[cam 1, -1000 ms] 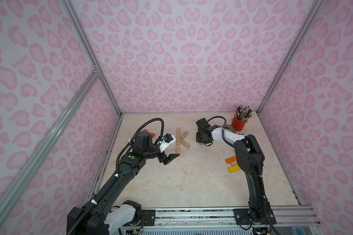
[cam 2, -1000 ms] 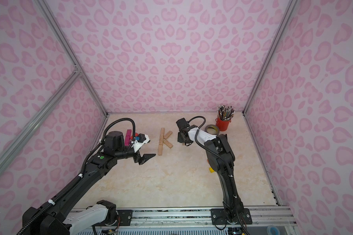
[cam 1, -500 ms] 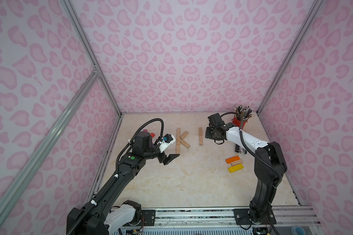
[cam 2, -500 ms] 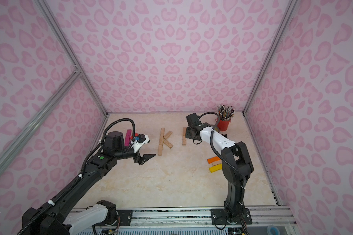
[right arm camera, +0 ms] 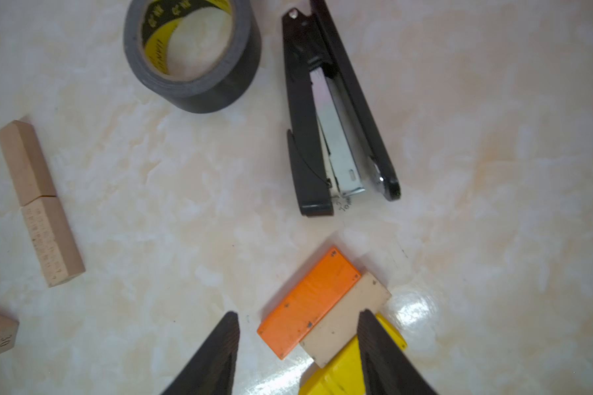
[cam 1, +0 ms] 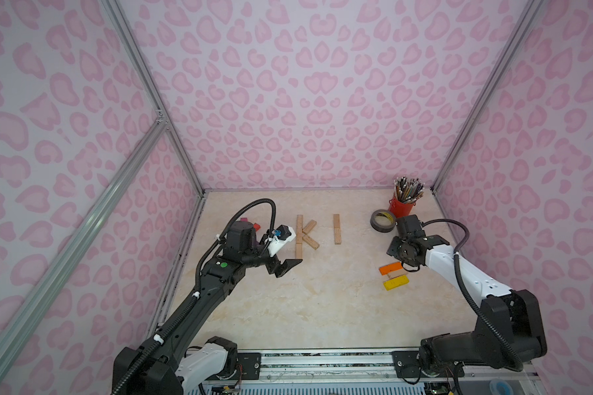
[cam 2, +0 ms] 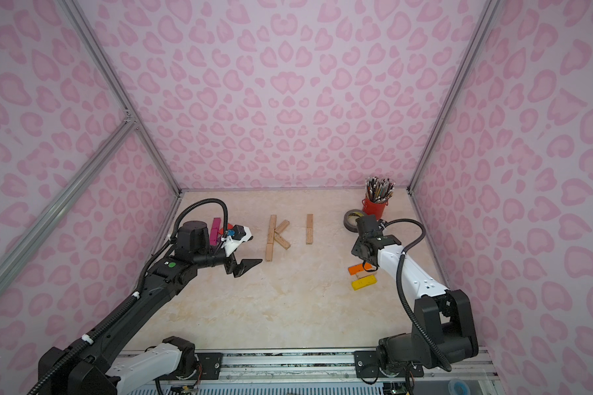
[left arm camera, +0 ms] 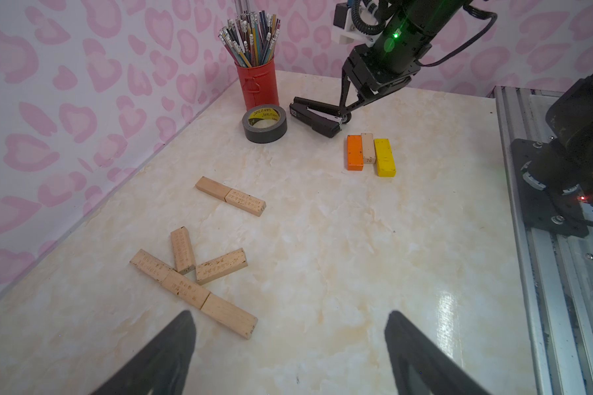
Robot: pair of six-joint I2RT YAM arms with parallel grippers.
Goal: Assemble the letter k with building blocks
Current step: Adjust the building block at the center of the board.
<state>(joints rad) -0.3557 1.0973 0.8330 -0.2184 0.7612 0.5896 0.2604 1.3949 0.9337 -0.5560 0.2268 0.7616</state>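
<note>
The wooden K [cam 1: 299, 236] lies flat a bit left of ctr on the table [cam 1: 322, 307] in both top views: a three-block stem w/ two slanted blocks touching its right side. Just right of it, but apart, a two-block line [cam 1: 337, 229] runs parallel to the stem. The L pincer [cam 1: 288, 266] hangs just below-left of the stem's near end, jaws wide and empty. The left wrist view shows that end block just ahead of one finger [left arm camera: 172, 349], not btwn the two. At the right of the frame, well apart from the K, the R pincer [right arm camera: 299, 314] is partly spread w/ nothing gripped. It sits over a tight trio: orange block [right arm camera: 308, 301], plain block [right arm camera: 343, 318] and yellow block [right arm camera: 336, 379], side by side and touching. The right wrist view looks past its fingers [right arm camera: 216, 355] onto the orange and plain ones; how high it sits above them is hard to judge. A black stapler [right arm camera: 336, 113] and grey tape roll [cam 1: 382, 221] lie just beyond the trio, w/ a red pencil cup [cam 1: 402, 208] in the table's upper right corner. A magenta block [cam 2: 215, 231] shows behind the L arm [cam 2: 172, 273].
</note>
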